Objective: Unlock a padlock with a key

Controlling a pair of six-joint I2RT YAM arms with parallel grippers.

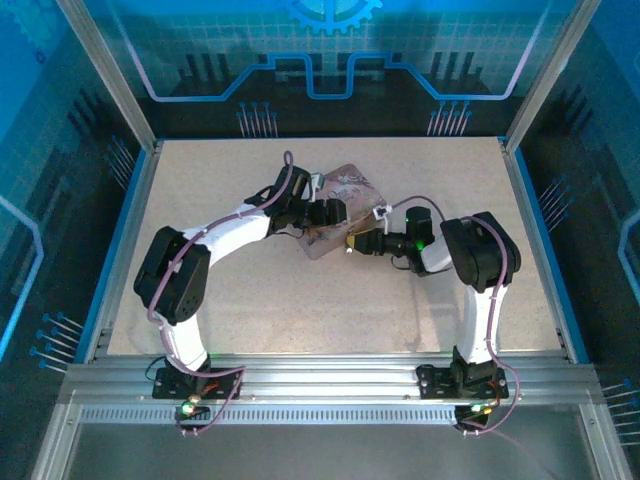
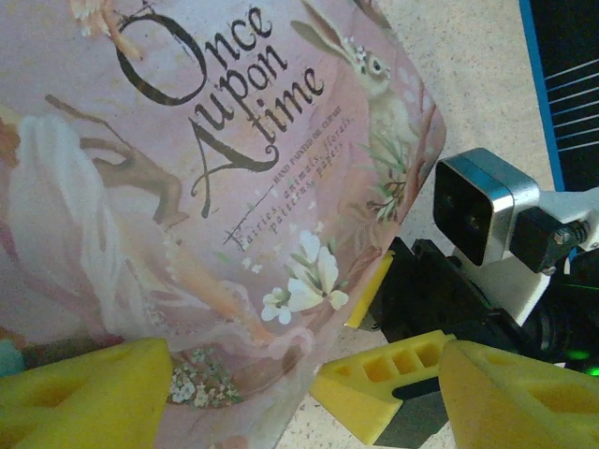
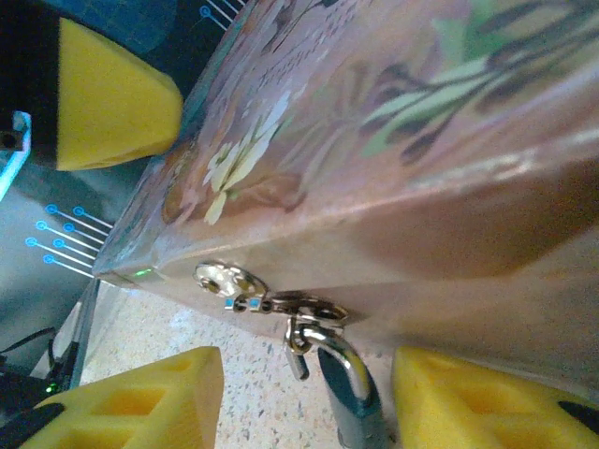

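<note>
Near the middle of the surface [image 1: 250, 300] lies a flat pink tin [image 1: 345, 188] with a bunny picture and the words "Once upon a time" on its lid. On the side of the tin that faces the right arm is a small silver clasp [image 3: 267, 299]. The padlock [image 3: 354, 407] hooks onto it by its shiny loop, and its body is blue. It sits between the two yellow fingers [image 3: 140, 402] of the right pincer [image 3: 304, 393], which are apart and do not touch it. The left pincer [image 2: 299, 412] reaches the tin from the left. Its yellow fingers are wide apart too, with an edge of the tin showing between them. One finger is by the lid and the other is off to the side, clear of the tin. Both pincers are close together at that edge.
</note>
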